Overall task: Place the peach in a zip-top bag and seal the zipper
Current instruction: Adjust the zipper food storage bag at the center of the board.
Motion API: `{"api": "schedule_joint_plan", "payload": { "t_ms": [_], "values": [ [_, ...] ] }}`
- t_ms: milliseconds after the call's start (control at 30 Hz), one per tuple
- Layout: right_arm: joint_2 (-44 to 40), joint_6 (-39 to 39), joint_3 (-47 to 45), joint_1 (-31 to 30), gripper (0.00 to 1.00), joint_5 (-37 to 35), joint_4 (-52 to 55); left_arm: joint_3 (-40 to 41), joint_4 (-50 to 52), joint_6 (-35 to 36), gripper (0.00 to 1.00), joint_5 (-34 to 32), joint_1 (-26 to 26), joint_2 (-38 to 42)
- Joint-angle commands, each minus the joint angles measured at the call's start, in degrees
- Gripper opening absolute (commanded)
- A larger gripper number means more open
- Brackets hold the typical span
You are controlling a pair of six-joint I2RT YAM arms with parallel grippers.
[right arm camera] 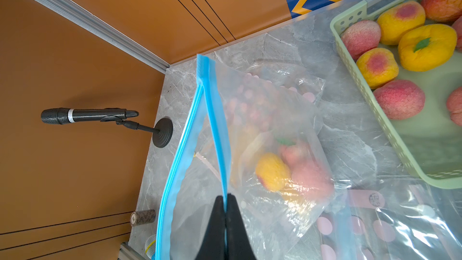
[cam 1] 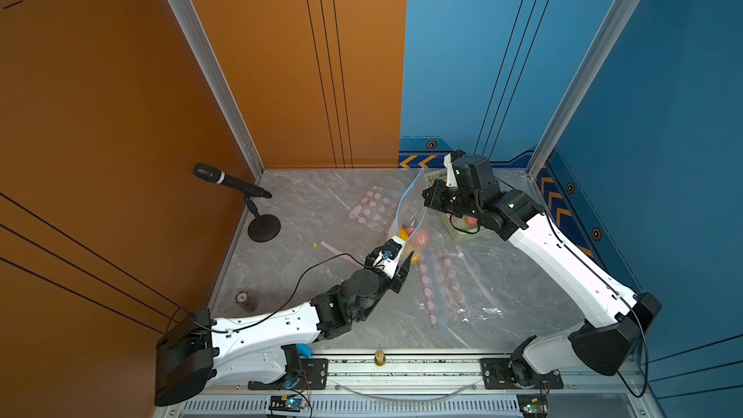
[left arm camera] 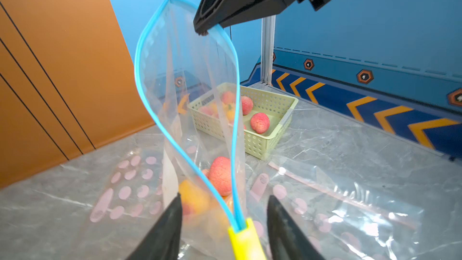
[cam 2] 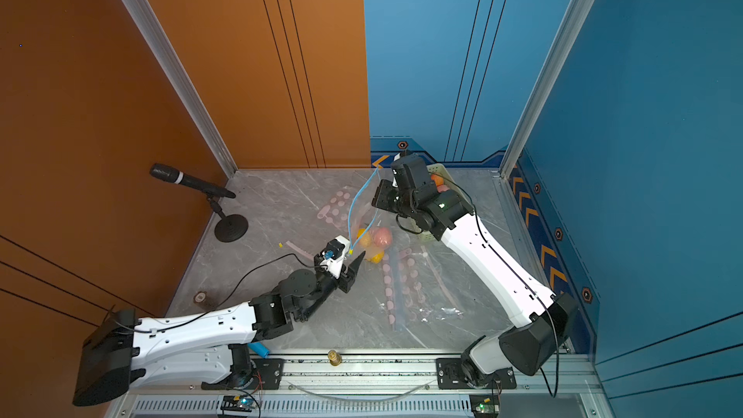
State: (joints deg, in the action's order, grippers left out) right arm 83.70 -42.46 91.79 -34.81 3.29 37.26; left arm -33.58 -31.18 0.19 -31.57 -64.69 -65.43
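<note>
OK, we've got the zip-top bag (left arm camera: 190, 71) held up by its top edge, bottom sagging on the table (left arm camera: 350, 146), & the peach (left arm camera: 220, 176) is already inside: pink-red, low in the bag, touching a yellow-orange peach (left arm camera: 193, 196) beside it. We see the right hand (right arm camera: 225, 197) pinched tight on one side of the blue zipper (left arm camera: 137, 66), fingers flat together w/ only the strip b/w them, keeping that rim high. Mouth's not sealed: the two blue tracks bow apart in a long loop & meet only at the far corner & at the yellow slider (left arm camera: 246, 241). Down at that slider end we find the left hand (left arm camera: 225, 196), fingers parted, slider b/w them. One finger is just beside it, the other has a clear gap, so we call it a fairly narrow spread w/ no grip. In both top views the bag hangs b/w the two hands, mid-table. Behind it the green basket (left arm camera: 255, 143) holds more peaches (left arm camera: 260, 122). Flat pink-dotted bags (left arm camera: 130, 186) lie around the standing one, & a mic (right arm camera: 87, 115) on a stand sits at the table's edge by the orange wall.
</note>
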Motion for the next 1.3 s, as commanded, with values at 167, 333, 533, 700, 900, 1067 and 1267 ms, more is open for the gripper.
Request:
{"api": "schedule_joint_plan", "payload": {
  "t_ms": [167,333,533,700,900,1067,1267],
  "values": [
    [-0.75,2.29,4.06,-0.25,0.00,-0.85,1.79,-1.49,0.19,0.04,0.04,0.13,3.29,4.04],
    [-2.16,4.65,6.49,-0.80,0.00,-1.73,6.10,-3.85,9.97,0.42,0.00,11.22,9.53,13.23],
    [-5.12,7.67,8.21,-3.34,0.01,-5.29,11.96,-9.37,20.56,0.16,0.00,30.30,19.72,16.88],
    [-9.35,8.76,5.01,-3.78,0.03,-9.14,14.58,-11.58,19.24,-0.93,0.00,43.74,25.27,12.10],
    [-12.38,10.97,4.34,-3.69,0.28,-10.82,17.85,-17.17,18.80,0.23,0.00,54.37,27.85,3.68],
    [-15.40,20.98,1.09,-3.79,0.55,-4.85,16.19,-19.08,19.59,-0.10,0.00,62.38,31.21,-0.73],
    [-15.85,35.36,-0.24,-5.00,0.55,2.77,11.06,-22.98,24.00,2.09,0.00,69.35,33.19,-3.60]
  ]
}}
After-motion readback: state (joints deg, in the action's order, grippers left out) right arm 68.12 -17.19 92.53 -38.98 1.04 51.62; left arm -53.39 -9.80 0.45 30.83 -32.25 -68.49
